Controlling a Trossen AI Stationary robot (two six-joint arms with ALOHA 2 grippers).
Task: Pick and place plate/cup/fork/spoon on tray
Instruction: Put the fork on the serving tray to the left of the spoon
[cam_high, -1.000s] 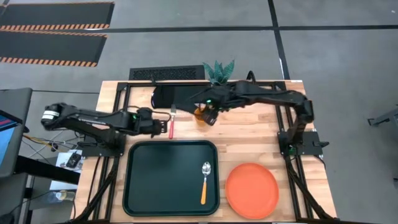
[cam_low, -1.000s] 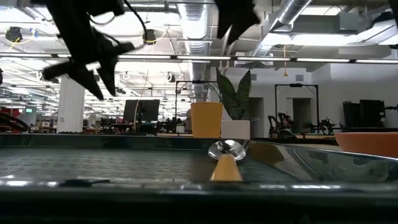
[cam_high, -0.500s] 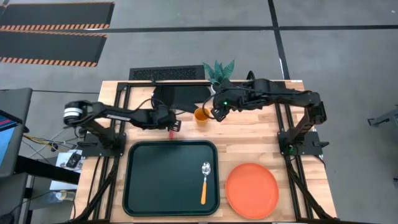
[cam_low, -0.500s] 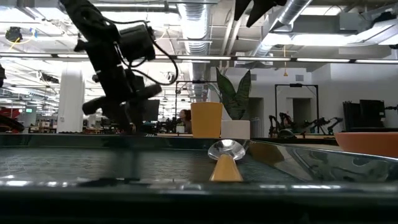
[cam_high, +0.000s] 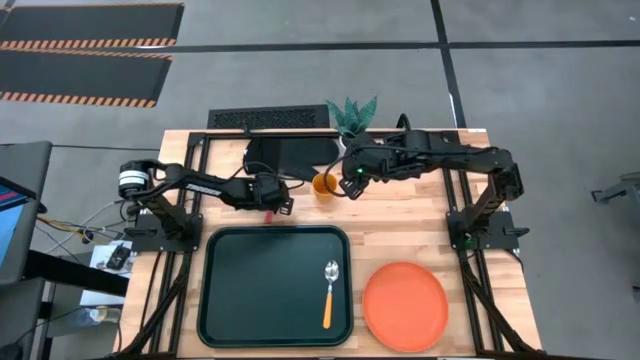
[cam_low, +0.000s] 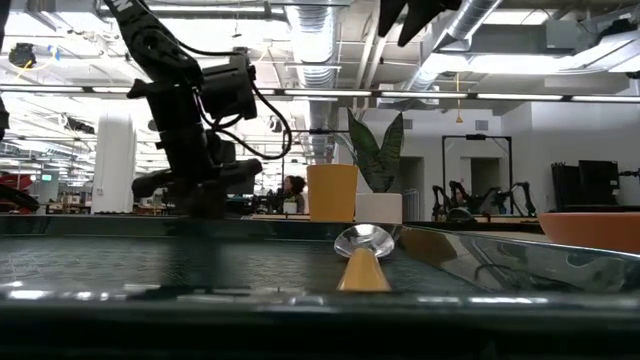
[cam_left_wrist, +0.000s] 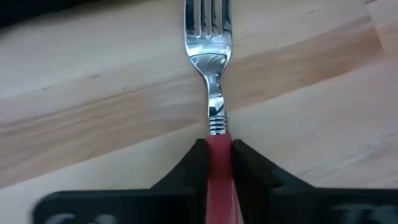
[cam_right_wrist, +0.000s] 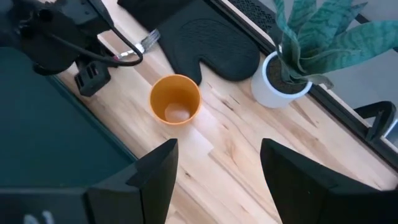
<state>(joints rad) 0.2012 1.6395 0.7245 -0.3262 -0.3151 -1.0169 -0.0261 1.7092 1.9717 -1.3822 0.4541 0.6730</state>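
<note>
The tray (cam_high: 276, 285) lies on the wooden table (cam_high: 420, 215), and I place the other things relative to it. The left gripper (cam_high: 277, 203) is down at the table just beyond the far rim of the tray, and its two fingers (cam_left_wrist: 194, 167) are clenched on the red handle of the fork (cam_left_wrist: 212, 93). The fork lies flat on the wood there, with the silver tines pointing away from the tray toward the black oven mitt (cam_right_wrist: 208, 43); in the high view only a small piece of the red handle can be seen under the gripper. The right gripper (cam_high: 351, 183) hangs above the table, farther from the tray than the left one, just beside the cup (cam_high: 323, 184) but not touching it; its fingers (cam_right_wrist: 152, 174) are spread wide and hold nothing. The cup stands upright on the wood beyond the far rim of the tray, near its right far corner, between the two grippers. The spoon (cam_high: 329, 291) lies inside the tray, close to the right rim, with the bowl toward the far side and the orange handle toward the near side. The plate (cam_high: 405, 306) rests on the table just beside the right rim of the tray. A white pot with a green plant (cam_high: 352, 115) stands at the far edge of the table, well apart from the tray
</note>
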